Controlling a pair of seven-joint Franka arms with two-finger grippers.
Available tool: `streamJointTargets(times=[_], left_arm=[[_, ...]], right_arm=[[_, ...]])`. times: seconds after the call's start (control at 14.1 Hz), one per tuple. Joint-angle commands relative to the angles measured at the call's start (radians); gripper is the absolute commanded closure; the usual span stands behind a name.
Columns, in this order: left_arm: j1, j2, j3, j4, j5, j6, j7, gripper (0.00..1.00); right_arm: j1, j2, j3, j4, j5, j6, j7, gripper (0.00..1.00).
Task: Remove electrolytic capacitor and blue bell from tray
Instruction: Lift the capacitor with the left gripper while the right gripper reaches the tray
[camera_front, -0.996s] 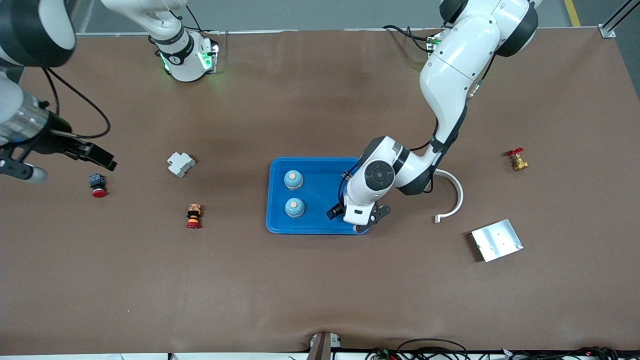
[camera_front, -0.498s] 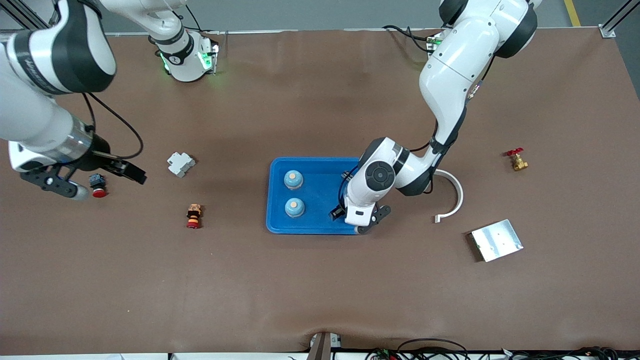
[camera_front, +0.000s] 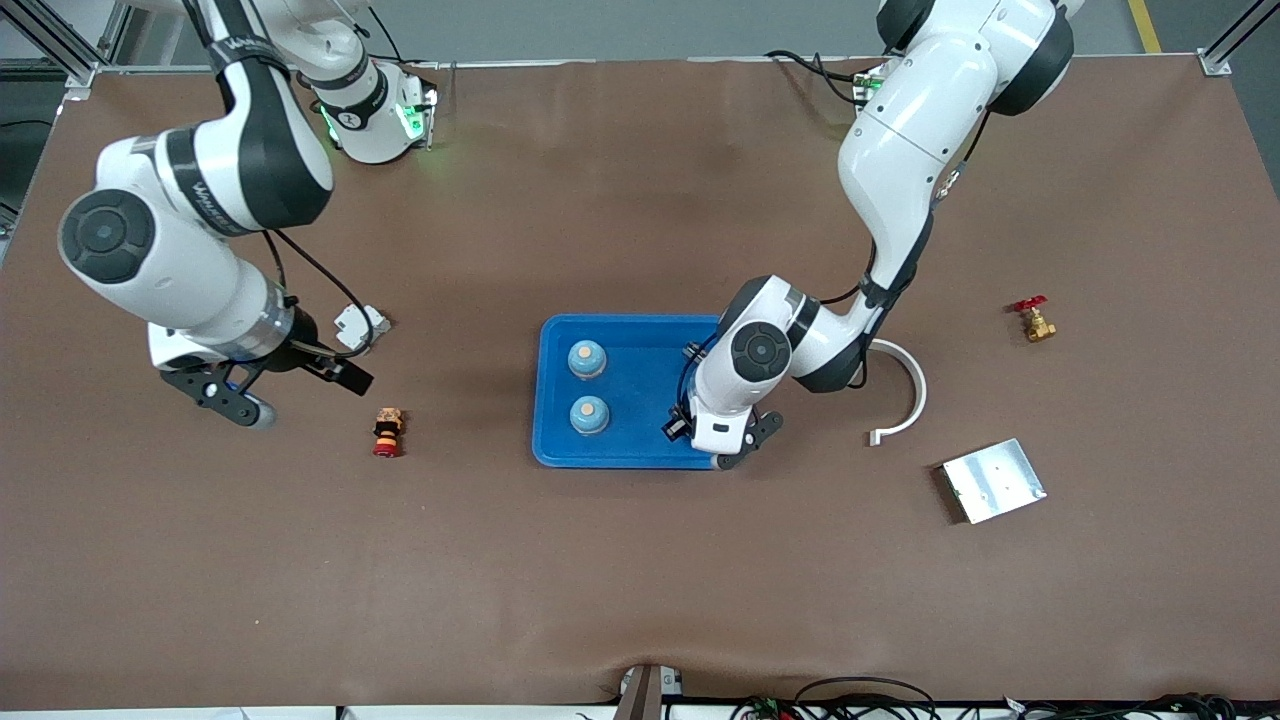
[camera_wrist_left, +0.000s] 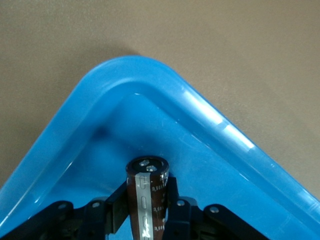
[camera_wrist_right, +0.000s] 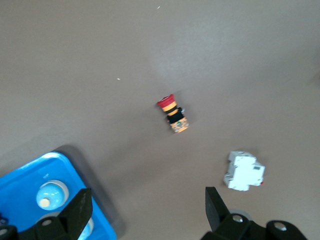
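Note:
A dark brown capacitor (camera_wrist_left: 145, 185) with a grey stripe stands upright between my left gripper's (camera_wrist_left: 148, 202) fingers, which are shut on it. It is inside the blue tray (camera_wrist_left: 165, 95) at a corner. In the front view my left gripper (camera_front: 716, 446) is over the tray's (camera_front: 640, 330) corner nearest the camera at the left arm's end, and its hand hides the capacitor. Two light-blue bells (camera_front: 587, 359) (camera_front: 588, 415) with orange tops stand in the tray. My right gripper (camera_front: 297, 394) is open and empty above the table, apart from the tray.
A red-and-orange push button (camera_front: 387, 432) and a white breaker (camera_front: 360, 325) lie near my right gripper; both show in the right wrist view (camera_wrist_right: 172, 116) (camera_wrist_right: 244, 171). A white curved piece (camera_front: 896, 351), a metal plate (camera_front: 993, 480) and a brass valve (camera_front: 1033, 320) lie toward the left arm's end.
My right arm has swung in from the table's end toward the tray and now covers the small red-and-blue button. My left gripper with the capacitor has barely shifted.

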Motion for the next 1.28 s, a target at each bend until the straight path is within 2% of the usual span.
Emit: streamJointTargets(times=[0.0,0.14,0.28,0.57,0.71,0.93,1.21], left_arm=[[-0.028,-0.017,0.029,0.014,0.023,-0.001,-0.053,1.00],[-0.028,-0.046,0.029,0.013,0.022,-0.011,-0.058,1.00],[-0.026,-0.090,0.027,0.014,0.022,-0.081,-0.058,1.00],[0.009,-0.230,0.026,0.005,0.025,-0.311,-0.032,1.00],[0.053,-0.299,0.023,-0.015,0.025,-0.452,0.131,1.00],[0.130,-0.427,0.012,-0.102,0.009,-0.543,0.321,1.00],[0.212,-0.584,0.012,-0.289,0.009,-0.545,0.529,1.00]], right_arm=[[0.065,0.025,-0.008,0.004,-0.015,0.033,0.110,0.00],[0.093,0.044,-0.008,0.004,-0.016,0.054,0.155,0.00],[0.119,0.062,-0.008,0.004,-0.016,0.079,0.213,0.00],[0.177,0.104,-0.008,0.005,-0.016,0.136,0.334,0.00],[0.202,0.128,-0.008,0.007,-0.015,0.160,0.391,0.00],[0.245,0.176,-0.008,0.011,-0.015,0.211,0.478,0.00],[0.317,0.254,-0.011,0.014,-0.025,0.303,0.592,0.00]])
